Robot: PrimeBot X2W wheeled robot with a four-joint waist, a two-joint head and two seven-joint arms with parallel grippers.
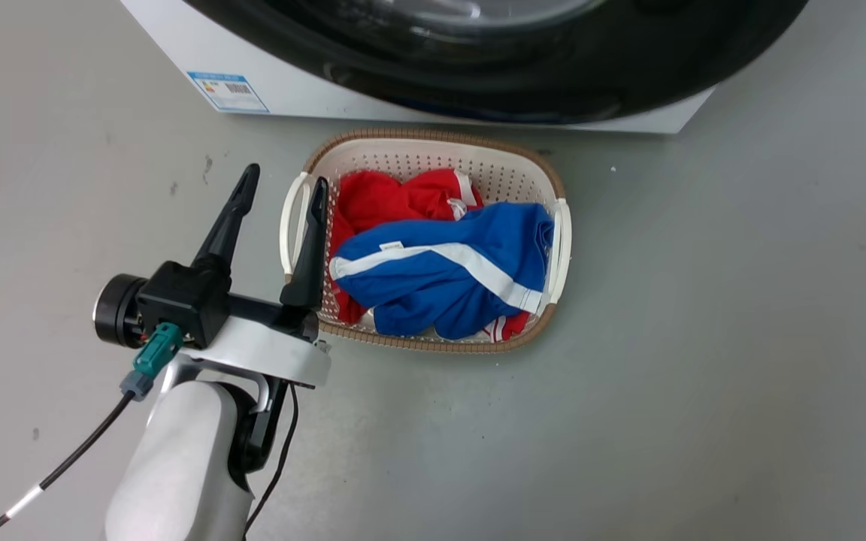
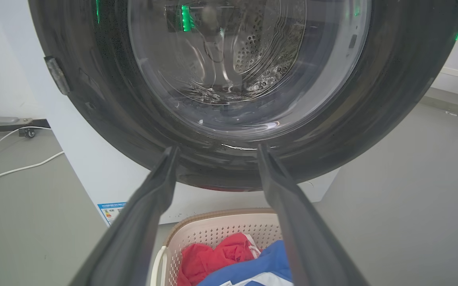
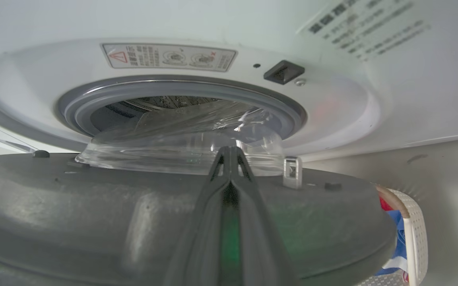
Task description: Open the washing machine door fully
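Ajar: washing machine door, glass bowl partly out of drum opening, latch hook clear of washer front. Fingers of right gripper pressed together, laid over door's inner face. Jaws of left gripper spread wide, empty, aimed at door's lower rim, beside laundry basket on floor.

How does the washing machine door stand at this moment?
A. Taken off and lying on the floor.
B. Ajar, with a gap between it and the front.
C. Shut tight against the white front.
B: in the right wrist view the washing machine door stands off the washer's white front, and the grey seal of the drum opening shows behind the glass bowl.
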